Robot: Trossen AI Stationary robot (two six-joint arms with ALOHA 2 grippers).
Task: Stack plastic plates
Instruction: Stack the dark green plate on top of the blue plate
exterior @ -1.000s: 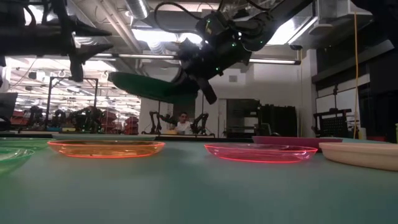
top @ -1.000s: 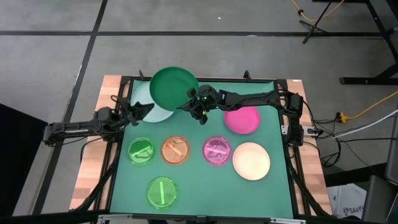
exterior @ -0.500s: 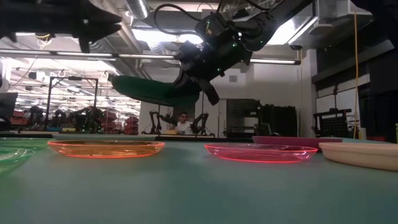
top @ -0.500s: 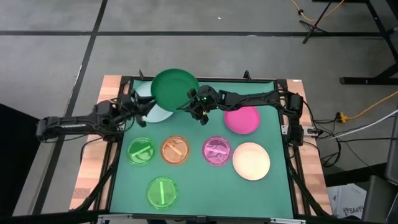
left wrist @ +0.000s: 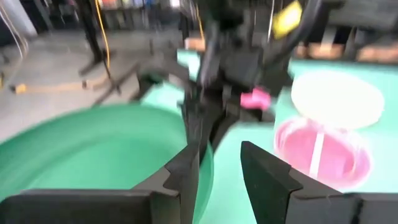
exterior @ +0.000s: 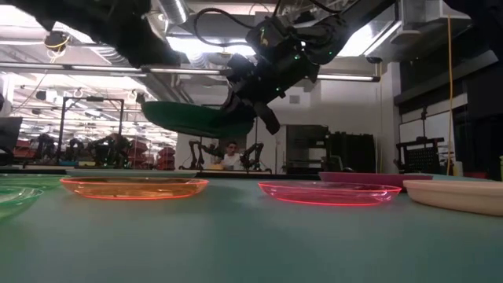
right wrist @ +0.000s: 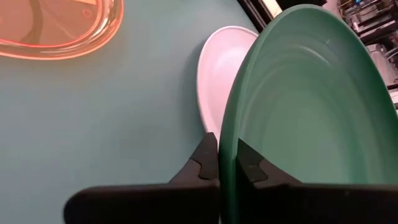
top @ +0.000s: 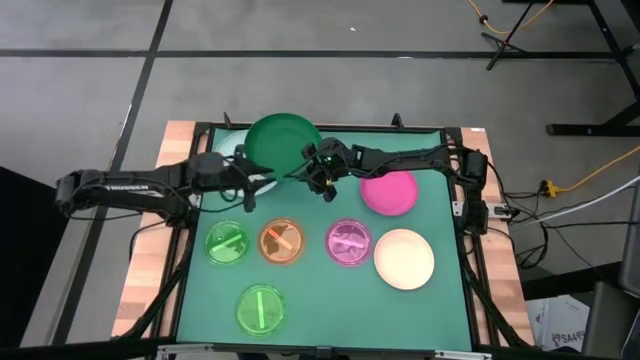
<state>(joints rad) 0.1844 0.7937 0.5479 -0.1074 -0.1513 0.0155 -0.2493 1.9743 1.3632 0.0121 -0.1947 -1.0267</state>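
The dark green plate point(top: 283, 142) hangs in the air over the table's far left part, held by my right gripper point(top: 316, 172), which is shut on its rim. Under it, the pale blue plate point(right wrist: 224, 68) lies flat on the mat, mostly covered in the high view. My left gripper point(left wrist: 214, 152) is open and sits close to the green plate's near rim point(left wrist: 186, 155), facing the right gripper. On the mat lie the magenta point(top: 389, 192), cream point(top: 404, 258), pink point(top: 348, 241) and orange point(top: 282, 241) plates and two translucent green plates point(top: 227, 242) point(top: 260, 308). My right gripper pinches the dark green plate's rim point(right wrist: 227, 163) on its right side, one finger on the inner face and one on the underside. The fingers come from the table's right. The plate is lifted clear point(exterior: 200, 118), almost level. My left gripper: whether one finger point(left wrist: 186, 180) touches the plate's rim I cannot tell.
The green mat point(top: 310, 300) has open room along its near right part. A black frame point(top: 450, 128) borders the table. Beyond the far edge, a person point(exterior: 230, 157) sits in the room behind.
My left arm has swung from the table's left edge toward the right, bringing its gripper in beside the dark green plate's near rim. My right gripper has kept its hold, and the plate has settled a little more level.
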